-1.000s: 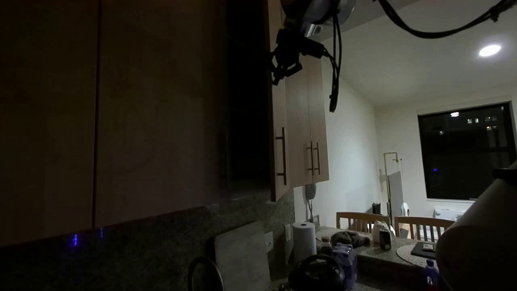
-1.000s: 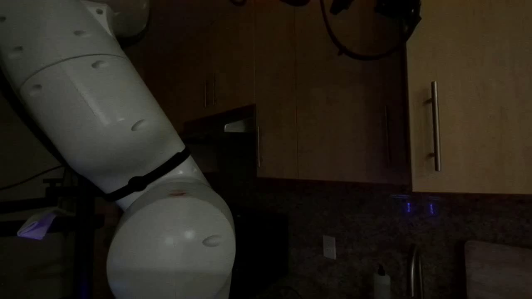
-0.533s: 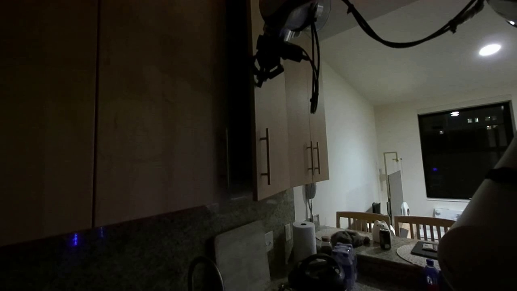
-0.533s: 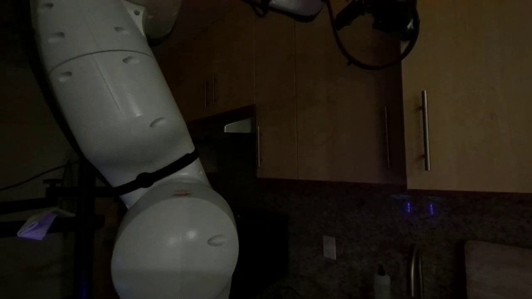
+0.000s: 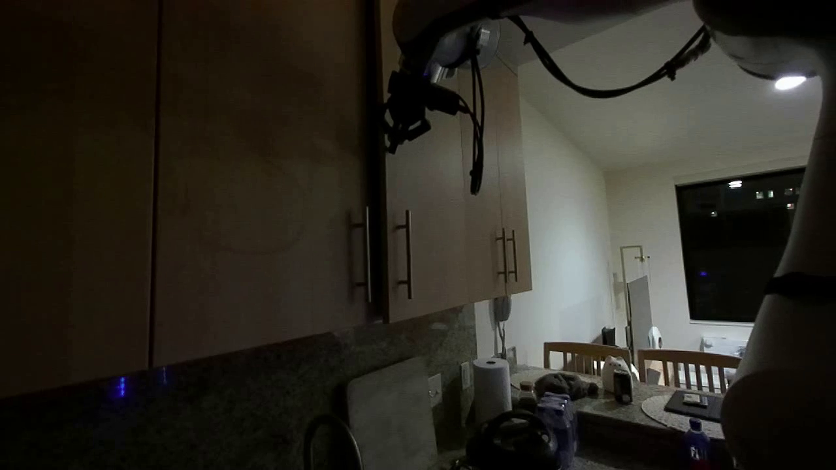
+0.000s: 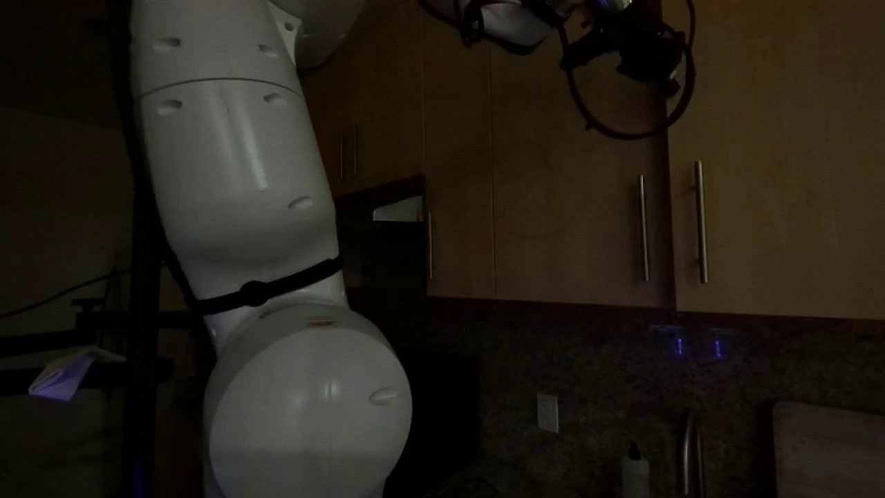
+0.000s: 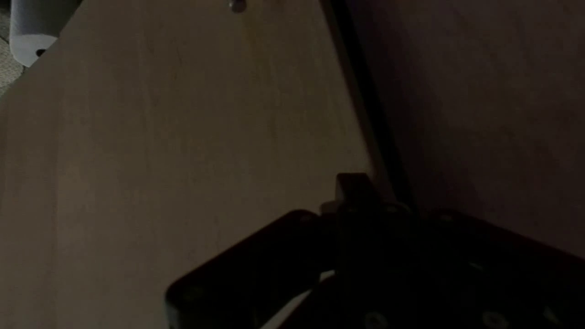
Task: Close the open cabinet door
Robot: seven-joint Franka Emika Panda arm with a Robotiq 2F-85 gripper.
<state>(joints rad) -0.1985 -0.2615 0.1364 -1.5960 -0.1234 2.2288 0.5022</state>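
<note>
The cabinet door (image 5: 434, 241) shows its tan front in both exterior views (image 6: 781, 207). It stands slightly ajar, with a narrow dark gap beside the matching door (image 5: 261, 196). Its bar handle (image 5: 408, 254) is near the free edge; the inner face is hidden. My gripper (image 5: 392, 147) is high above the handle, at the door's free edge. In the wrist view the gripper (image 7: 354, 183) is shut with nothing seen between the fingers. Its tips overlap the door front (image 7: 183, 151) near the edge; whether they touch is too dark to tell.
The smaller farther pair of tan doors (image 5: 503, 196) is beyond the door. A cable loop (image 6: 622, 131) hangs from the wrist. Below are a cutting board (image 5: 392, 411), a paper towel roll (image 5: 491, 391), a faucet (image 6: 690, 449) and a black kettle-like item (image 5: 513, 444).
The cabinet door has swung inward, and the dark opening has shrunk to a narrow gap. My gripper has moved with it, toward the matching door and slightly down. The matching door's handle shows more clearly.
</note>
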